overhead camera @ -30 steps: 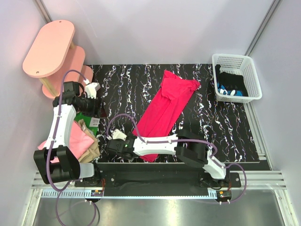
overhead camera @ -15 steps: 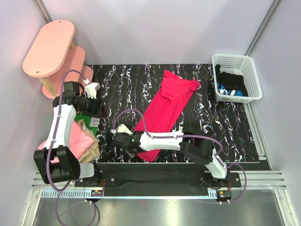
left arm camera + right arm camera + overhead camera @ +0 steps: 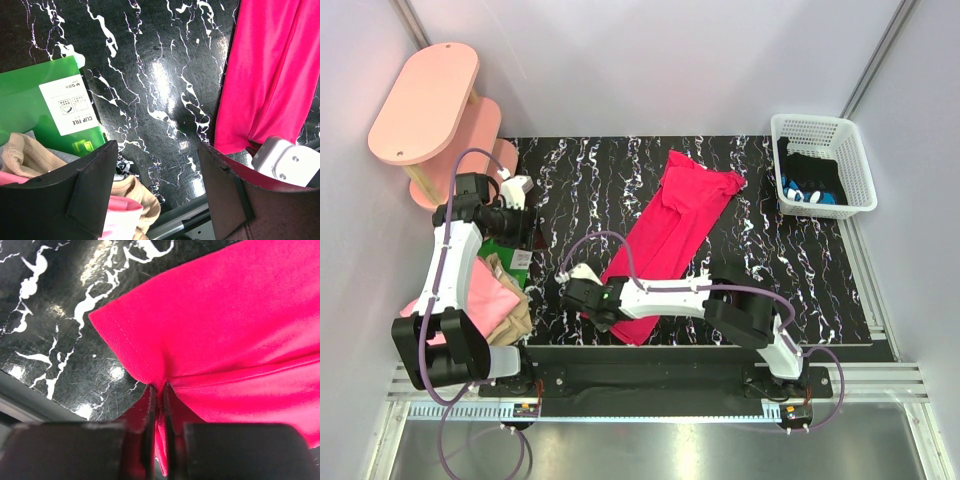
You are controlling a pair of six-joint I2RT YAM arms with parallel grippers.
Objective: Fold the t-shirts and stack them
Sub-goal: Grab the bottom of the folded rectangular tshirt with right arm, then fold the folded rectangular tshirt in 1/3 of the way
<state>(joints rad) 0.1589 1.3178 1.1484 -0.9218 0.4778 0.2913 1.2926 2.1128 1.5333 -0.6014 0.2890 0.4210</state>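
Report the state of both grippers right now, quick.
Left gripper: open, holding nothing.
Right gripper: shut, pinching a hem corner of the crimson t-shirt.

A black table (image 3: 770,270) veined with white carries a crimson-pink t-shirt (image 3: 675,225) laid slantwise across its middle, from near left to far right. A white basket (image 3: 861,165) sits at the far right corner. At the left edge lie a green folder (image 3: 505,252) and, nearer, light pink and tan shirts (image 3: 500,300) heaped together.
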